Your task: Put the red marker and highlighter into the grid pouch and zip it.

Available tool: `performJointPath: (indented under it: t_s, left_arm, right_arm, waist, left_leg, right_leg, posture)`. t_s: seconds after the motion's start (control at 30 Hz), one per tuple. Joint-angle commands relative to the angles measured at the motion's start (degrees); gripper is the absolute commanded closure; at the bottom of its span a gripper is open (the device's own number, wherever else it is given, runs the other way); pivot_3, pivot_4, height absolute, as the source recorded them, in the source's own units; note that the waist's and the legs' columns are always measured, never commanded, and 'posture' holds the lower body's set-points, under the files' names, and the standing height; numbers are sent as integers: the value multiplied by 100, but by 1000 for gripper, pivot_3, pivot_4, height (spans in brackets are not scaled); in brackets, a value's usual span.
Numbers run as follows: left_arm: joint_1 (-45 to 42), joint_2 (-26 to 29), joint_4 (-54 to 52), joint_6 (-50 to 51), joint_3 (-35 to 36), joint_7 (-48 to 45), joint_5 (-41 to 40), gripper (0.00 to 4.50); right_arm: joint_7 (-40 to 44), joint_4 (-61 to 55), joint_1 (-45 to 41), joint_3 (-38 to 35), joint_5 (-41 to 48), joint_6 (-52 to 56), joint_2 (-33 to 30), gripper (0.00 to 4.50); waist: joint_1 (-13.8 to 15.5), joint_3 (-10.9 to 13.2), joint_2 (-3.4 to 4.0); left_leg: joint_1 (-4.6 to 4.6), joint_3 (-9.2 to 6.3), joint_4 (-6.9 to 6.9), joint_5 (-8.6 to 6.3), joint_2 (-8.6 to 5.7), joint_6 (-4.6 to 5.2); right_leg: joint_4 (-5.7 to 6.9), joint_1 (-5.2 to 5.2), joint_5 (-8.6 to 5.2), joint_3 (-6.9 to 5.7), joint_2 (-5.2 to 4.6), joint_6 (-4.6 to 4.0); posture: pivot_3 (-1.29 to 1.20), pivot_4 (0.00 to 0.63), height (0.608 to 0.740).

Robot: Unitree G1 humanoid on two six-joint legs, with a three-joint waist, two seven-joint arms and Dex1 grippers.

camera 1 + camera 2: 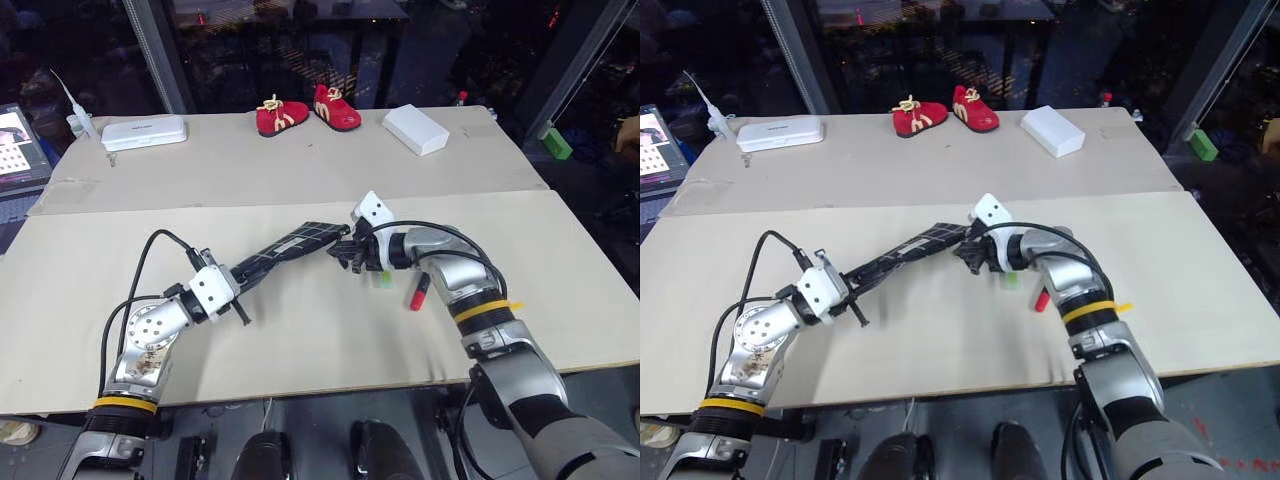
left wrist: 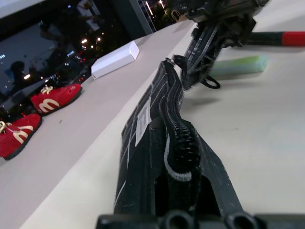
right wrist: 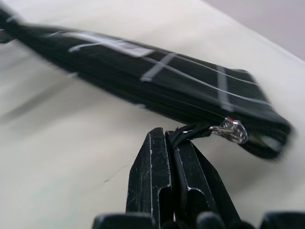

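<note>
Grid pouch [image 1: 290, 247] is held off the worktop [image 1: 300, 170], stretched between the two tools, zipper edge up. Left tool [image 1: 243, 272] is clamped shut on the pouch's near end. Right tool [image 3: 172, 143] is at the far end, fingers pinched together on the black zipper pull [image 3: 190, 131], just beside its small metal ring [image 3: 232, 130]. Highlighter [image 1: 381, 279] lies on the worktop just below the right tool, beside the pouch's far end, not in the pouch. Red marker [image 1: 419, 291] lies next to the highlighter, on the side away from the pouch, also outside it. Pair of red shoes [image 1: 305, 113] and white box [image 1: 415, 128] sit well beyond the pouch at the far edge; another flat white box [image 1: 144, 131] far-left of the pouch.
</note>
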Motion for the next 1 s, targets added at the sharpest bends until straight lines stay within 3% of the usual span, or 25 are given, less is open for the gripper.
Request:
performJointPath:
  t_s: [0.03,0.4,0.6,0.8,1.0]
  left_arm:
    - [-102,-23,-67,-39,11,-8,10,4500]
    - [-392,-202,205,-76,-72,-171,-34,4500]
    - [-438,-306,296,-124,-115,-209,-7,4500]
    - [-405,-330,292,-156,-105,-236,-6,4500]
    - [-294,-322,189,-163,-66,-257,-70,4500]
  right_arm:
    - [369,-783,-1,222,136,140,-74,4455]
    - [656,-1554,-151,984,218,687,375,4455]
    - [174,-1097,-349,815,83,631,755,4455]
    - [305,-1101,-299,626,184,571,425,2648]
    - [578,-2273,284,-34,999,1623,-383,633]
  waist:
    - [0,0,0]
    - [54,0,0]
    - [108,0,0]
    - [130,-1,-2]
    - [156,-1,-2]
  left_leg:
    - [1,-1,0,0,0,0]
    - [0,0,2,1,-4,-1]
    - [2,3,4,1,-5,-2]
    - [1,2,4,3,-6,-5]
    - [-10,-2,5,-1,-7,2]
  right_leg:
    - [0,0,0,0,1,0]
    - [2,1,0,-4,3,0]
    - [2,2,0,-3,4,-1]
    - [3,2,0,-5,4,-1]
    - [4,5,1,-10,2,1]
  posture:
    - [0,150,740]
    - [0,150,740]
    - [0,150,740]
    - [0,150,740]
    - [0,150,740]
